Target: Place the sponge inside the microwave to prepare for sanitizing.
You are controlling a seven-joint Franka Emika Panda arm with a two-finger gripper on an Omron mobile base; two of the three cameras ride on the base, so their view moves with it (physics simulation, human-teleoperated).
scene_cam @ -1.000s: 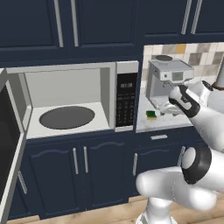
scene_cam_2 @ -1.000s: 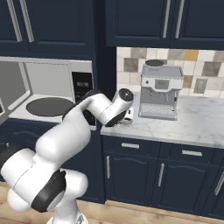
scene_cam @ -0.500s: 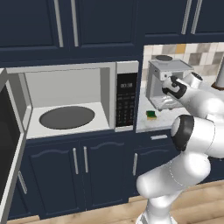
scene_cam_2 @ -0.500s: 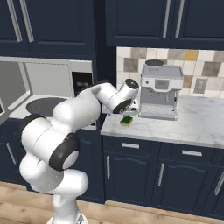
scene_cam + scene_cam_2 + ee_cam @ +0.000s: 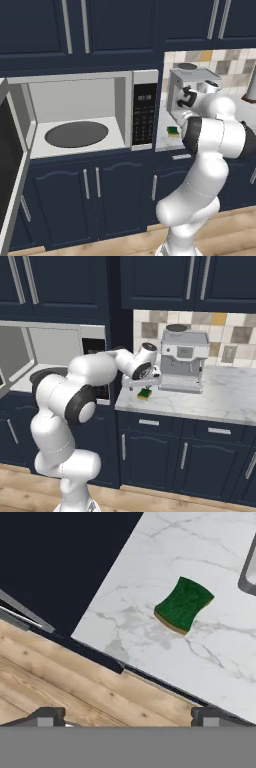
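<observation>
The sponge lies on the desk at one o'clock from the empty, wide-open hand — long axis toward one o'clock too.

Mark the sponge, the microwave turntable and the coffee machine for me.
sponge (image 5: 183, 603), hand view, middle of its green top.
microwave turntable (image 5: 76, 134), left base view, centre of the dark disc.
coffee machine (image 5: 184, 362), right base view, its silver front.

Sponge: 1, green side up, yellow edge showing, lying flat on white marble desk, near its corner. Wooden floor beyond the desk edge. 2 dark fingertips set wide apart, holding nothing.
</observation>
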